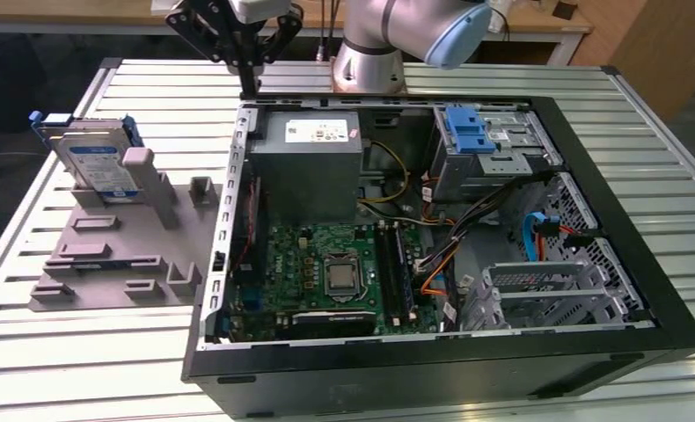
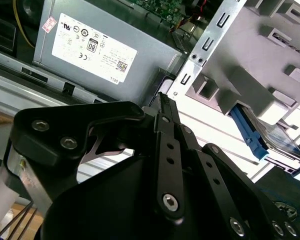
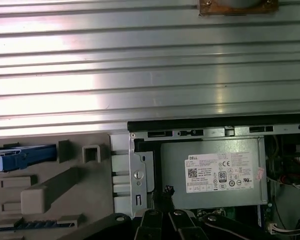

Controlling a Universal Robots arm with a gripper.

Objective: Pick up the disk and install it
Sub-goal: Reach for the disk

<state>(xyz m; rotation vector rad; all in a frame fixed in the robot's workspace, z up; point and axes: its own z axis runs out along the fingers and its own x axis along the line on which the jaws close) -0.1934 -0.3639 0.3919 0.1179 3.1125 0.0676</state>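
A big black open computer case has its back edge right under the pincer. Inside, just beside the pincer, sits a grey metal box with a white sticker. Farther from the pincer lies a flat green board. A grey plastic stand rests to the exterior view's left of the pincer, on the silver ribbed metal table.

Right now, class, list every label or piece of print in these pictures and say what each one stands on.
White label on the grey power supply box: rows of fine print and marks, too small to quote surely.
Blue-and-white label on the disk: print too small to read.
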